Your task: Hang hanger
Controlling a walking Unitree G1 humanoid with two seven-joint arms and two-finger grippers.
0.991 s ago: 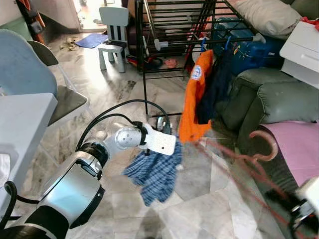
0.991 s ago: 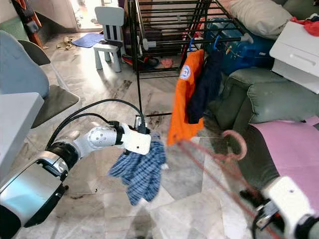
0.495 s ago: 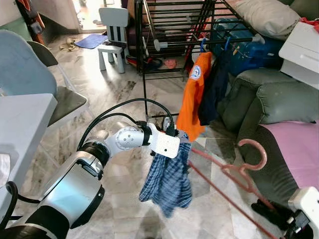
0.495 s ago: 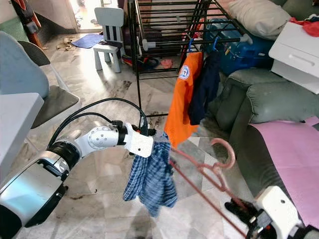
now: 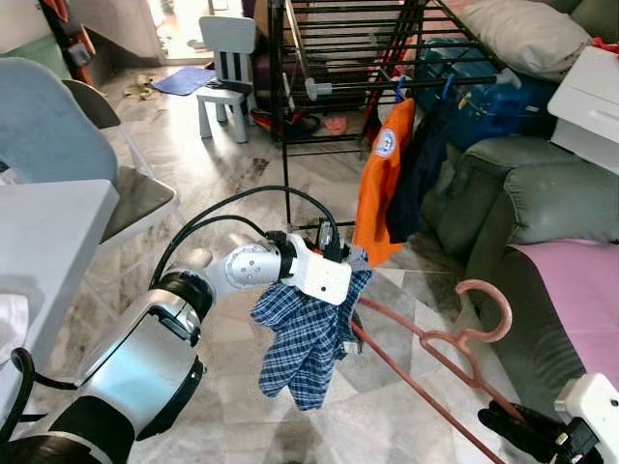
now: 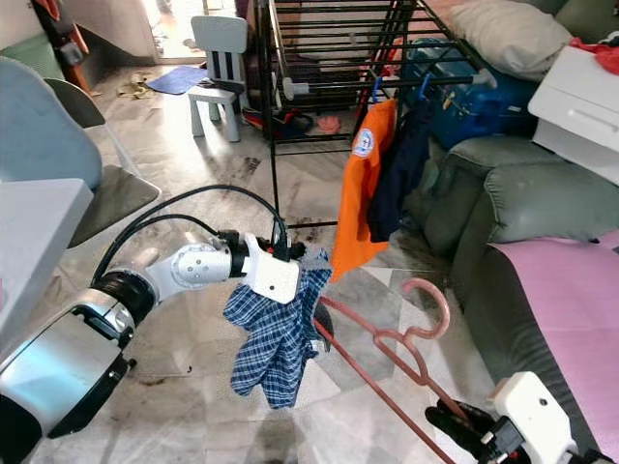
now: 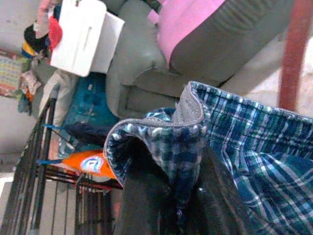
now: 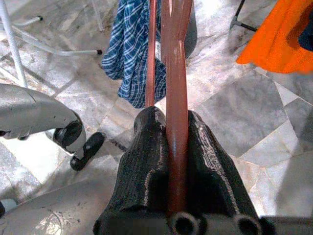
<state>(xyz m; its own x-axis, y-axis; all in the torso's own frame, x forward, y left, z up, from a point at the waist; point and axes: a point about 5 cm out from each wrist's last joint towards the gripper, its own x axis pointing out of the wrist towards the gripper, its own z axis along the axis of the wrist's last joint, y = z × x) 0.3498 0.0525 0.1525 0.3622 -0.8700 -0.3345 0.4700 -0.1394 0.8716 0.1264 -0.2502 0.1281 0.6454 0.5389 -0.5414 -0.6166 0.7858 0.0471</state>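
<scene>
A blue plaid garment (image 5: 309,333) hangs over the marble floor, and my left gripper (image 5: 340,259) is shut on its top edge; the left wrist view shows the grey waistband (image 7: 188,110) pinched between the black fingers (image 7: 146,196). A pink-red hanger (image 5: 440,343) reaches from low right toward the cloth, its hook (image 5: 488,309) curling upward. My right gripper (image 8: 177,147) is shut on the hanger's bar, at the bottom right of the eye views (image 6: 464,425). One hanger arm runs in behind the plaid cloth (image 8: 129,49).
A black drying rack (image 5: 338,68) stands ahead with an orange shirt (image 5: 380,179) and a dark garment (image 5: 423,164) hung on its rail. A grey sofa with a pink cover (image 5: 571,290) is to the right. A white table (image 5: 48,242), chairs (image 5: 58,135) and a small stool (image 5: 230,58) stand left.
The plaid garment still hangs long under my left gripper. The hanger has shifted left and lower, its arm now reaching into the cloth.
</scene>
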